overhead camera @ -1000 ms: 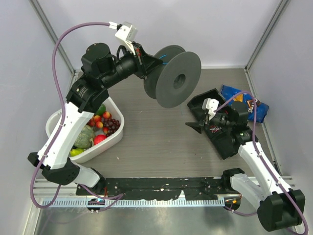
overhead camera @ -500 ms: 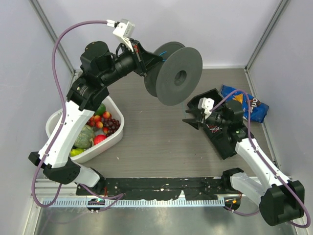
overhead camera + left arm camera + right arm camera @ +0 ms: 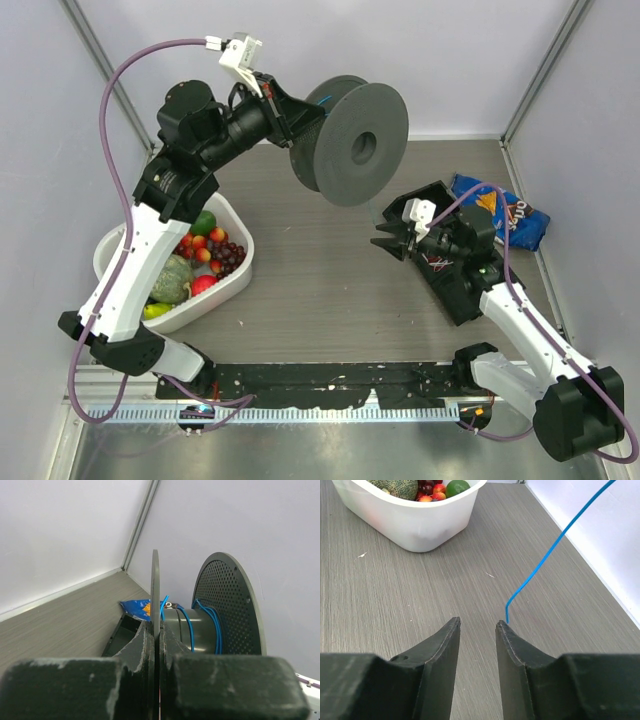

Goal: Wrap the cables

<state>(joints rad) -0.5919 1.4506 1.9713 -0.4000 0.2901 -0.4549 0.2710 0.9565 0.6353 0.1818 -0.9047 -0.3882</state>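
My left gripper is shut on the near flange of a dark grey spool and holds it high above the back of the table. In the left wrist view the fingers clamp the thin flange at my left gripper. A few turns of blue cable lie on the spool's hub. My right gripper is open, well above the table's middle right. In the right wrist view a loose blue cable hangs down, its end just at the tip of the right finger of my right gripper.
A white tub of fruit stands at the left, also in the right wrist view. A blue snack bag lies at the right edge. A black open case lies under my right arm.
My left arm has carried the spool a little left and back. My right gripper has moved slightly left toward the table's middle and stays open.
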